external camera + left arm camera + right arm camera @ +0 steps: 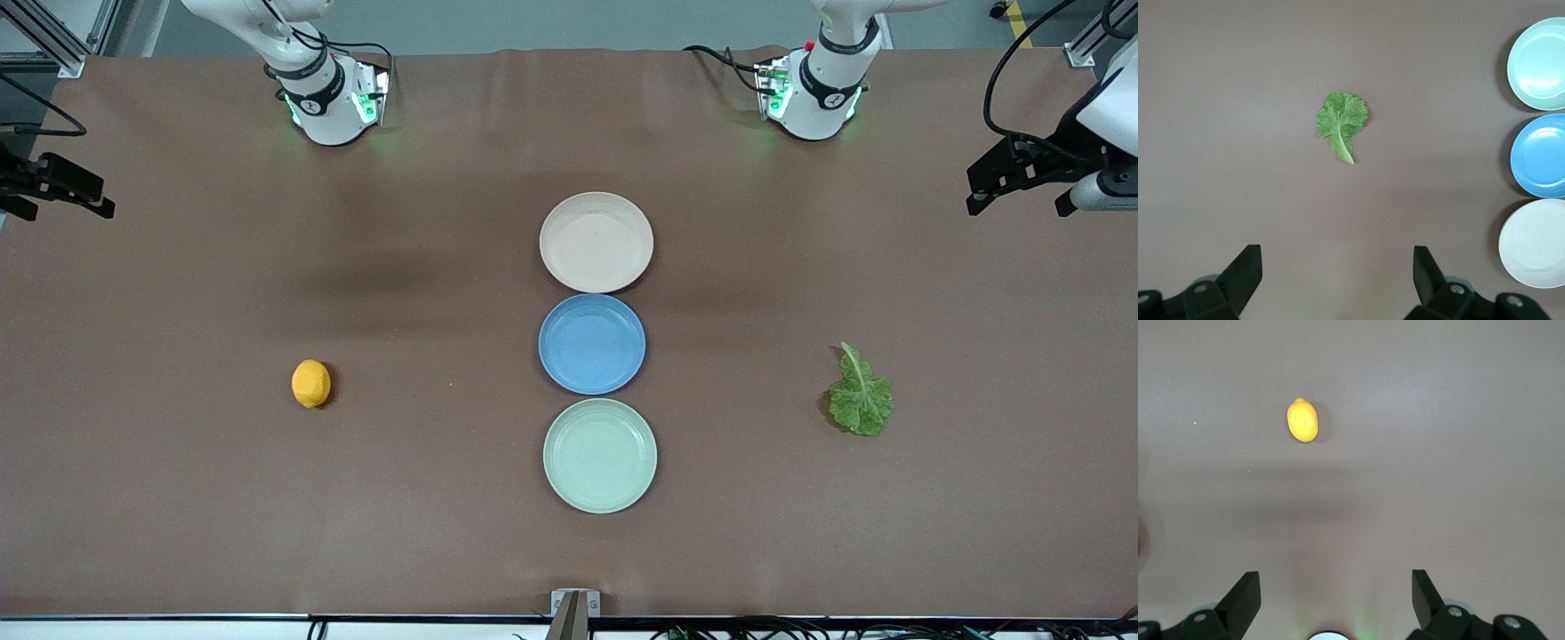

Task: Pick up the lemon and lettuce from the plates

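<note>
The lemon (311, 383) lies on the bare table (178, 498) toward the right arm's end, well apart from the plates, and it is not on any plate. The lettuce (860, 396) lies flat on the table toward the left arm's end, also well apart from the plates, with its pale stem pointing away from the front camera. Three plates stand in one row in the middle of the table: the beige-pink plate (597, 242) is farthest from the front camera, the blue plate (592, 344) is in the middle, and the mint green plate (600, 455) is nearest. All three plates hold nothing. The neighbouring plates seem to touch at the rims, but I cannot tell this surely. The left gripper (1338, 273) hangs high over the table edge at the left arm's end, its fingers spread wide and holding nothing; the lettuce shows in its wrist view between the fingers, farther off. The right gripper (1337, 593) hangs high over the table edge at the right arm's end, also wide apart and holding nothing, with the lemon in its wrist view.
</note>
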{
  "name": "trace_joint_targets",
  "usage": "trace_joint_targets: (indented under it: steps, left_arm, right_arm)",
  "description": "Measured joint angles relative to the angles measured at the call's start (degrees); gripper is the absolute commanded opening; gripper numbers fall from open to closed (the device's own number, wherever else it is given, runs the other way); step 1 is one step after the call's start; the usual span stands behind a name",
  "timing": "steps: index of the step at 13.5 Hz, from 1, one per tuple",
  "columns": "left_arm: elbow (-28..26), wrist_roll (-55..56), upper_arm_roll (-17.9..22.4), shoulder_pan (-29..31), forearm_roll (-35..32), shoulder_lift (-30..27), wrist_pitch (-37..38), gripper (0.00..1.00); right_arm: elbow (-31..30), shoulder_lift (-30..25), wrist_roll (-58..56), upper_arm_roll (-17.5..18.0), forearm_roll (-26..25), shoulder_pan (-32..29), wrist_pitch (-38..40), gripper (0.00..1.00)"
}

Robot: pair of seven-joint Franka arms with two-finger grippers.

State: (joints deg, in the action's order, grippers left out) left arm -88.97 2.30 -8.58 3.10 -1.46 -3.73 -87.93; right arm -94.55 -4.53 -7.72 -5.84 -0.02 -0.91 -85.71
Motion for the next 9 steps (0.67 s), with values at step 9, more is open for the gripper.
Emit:
trace_joint_targets:
  steps: [9]
  left_arm:
    - [-0.03, -0.06, 0.33, 0.86, 0.00, 1.73, 0.00, 1.00]
  right_arm:
    - [0.00, -0.25, 0.00, 0.06, 0.00, 0.00, 1.02, 1.00]
